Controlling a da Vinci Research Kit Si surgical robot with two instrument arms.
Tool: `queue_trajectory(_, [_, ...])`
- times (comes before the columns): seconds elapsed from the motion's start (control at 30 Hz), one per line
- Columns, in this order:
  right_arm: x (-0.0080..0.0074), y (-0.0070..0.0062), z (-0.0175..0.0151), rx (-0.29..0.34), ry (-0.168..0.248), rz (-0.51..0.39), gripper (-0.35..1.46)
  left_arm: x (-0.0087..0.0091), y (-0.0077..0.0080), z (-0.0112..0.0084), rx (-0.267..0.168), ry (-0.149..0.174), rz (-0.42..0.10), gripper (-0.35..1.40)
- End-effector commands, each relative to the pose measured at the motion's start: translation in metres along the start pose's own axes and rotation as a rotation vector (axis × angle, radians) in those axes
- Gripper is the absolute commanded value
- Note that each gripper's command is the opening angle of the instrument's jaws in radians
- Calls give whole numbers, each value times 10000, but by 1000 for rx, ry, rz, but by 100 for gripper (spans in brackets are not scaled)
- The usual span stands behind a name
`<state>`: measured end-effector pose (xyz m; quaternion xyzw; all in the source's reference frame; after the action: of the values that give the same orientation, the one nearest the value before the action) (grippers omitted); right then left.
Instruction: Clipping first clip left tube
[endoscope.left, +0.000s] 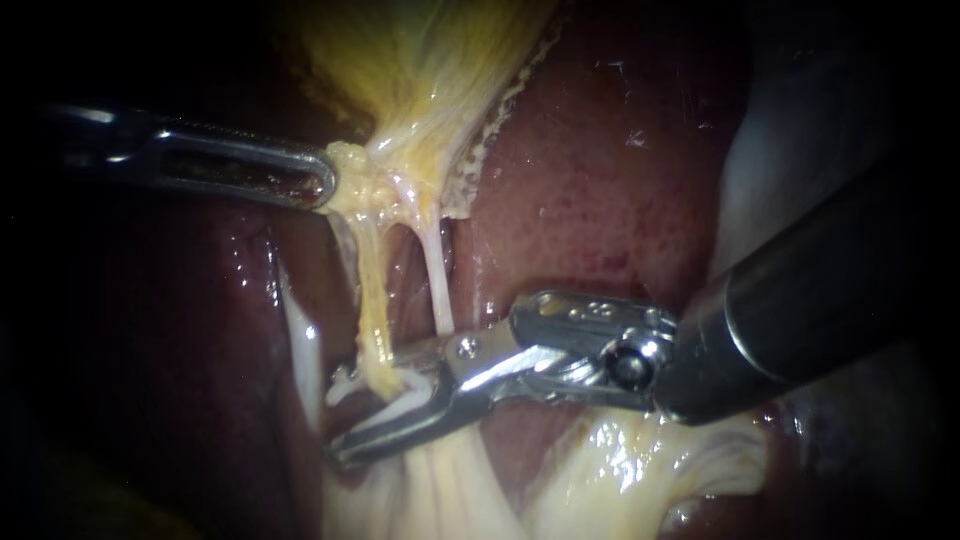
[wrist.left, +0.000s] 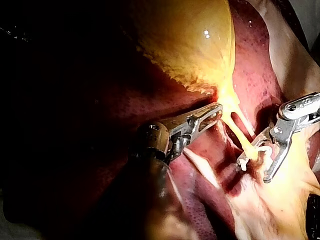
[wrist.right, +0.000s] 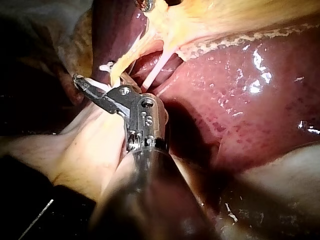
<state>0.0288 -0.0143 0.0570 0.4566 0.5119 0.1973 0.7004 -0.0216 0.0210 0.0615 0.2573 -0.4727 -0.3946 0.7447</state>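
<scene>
Two tubes run down from the gallbladder (endoscope.left: 430, 60): the yellowish left tube (endoscope.left: 368, 290) and the thinner white right tube (endoscope.left: 437, 285). My left instrument (endoscope.left: 325, 185) is shut on the knot of tissue where the gallbladder narrows, holding it to the left. My right instrument (endoscope.left: 370, 405) holds a white clip (endoscope.left: 405, 405) between its jaws, which straddle the lower end of the left tube. A gap still shows between the clip's two legs. In the left wrist view the right instrument (wrist.left: 252, 167) and the clip (wrist.left: 245, 161) sit around the same tube (wrist.left: 240, 135).
Dark red liver (endoscope.left: 600, 180) lies behind and to the right of the tubes. Pale fatty tissue (endoscope.left: 600, 470) bulges under the right instrument's shaft. A white strand (endoscope.left: 300, 350) runs along the liver left of the tubes.
</scene>
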Motion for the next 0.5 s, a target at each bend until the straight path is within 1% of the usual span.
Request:
queue_trajectory(0.03, [0, 0, -1, 2, -1, 0, 42, 0, 0, 0, 0, 0, 0, -35])
queue_trajectory(0.13, [-1, 0, -2, 2, -2, 5, 34, 0, 0, 0, 0, 0, 0, -35])
queue_trajectory(0.2, [-1, 0, -3, 3, -2, 5, 23, 0, 0, 0, 0, 0, 0, -35])
queue_trajectory(0.23, [-2, -1, -3, 4, -2, 5, 14, 0, 0, 0, 0, 0, 0, -35])
queue_trajectory(0.3, [-3, -1, -6, 5, -2, 28, -21, 0, 0, 0, 0, 0, 0, -35])
queue_trajectory(0.33, [-3, -1, -7, 5, -3, 34, -35, 0, 0, 0, 0, 0, 0, -35])
queue_trajectory(0.5, [-4, 5, -9, 16, -9, 50, -35, 0, 0, 0, 0, 0, 0, -35])
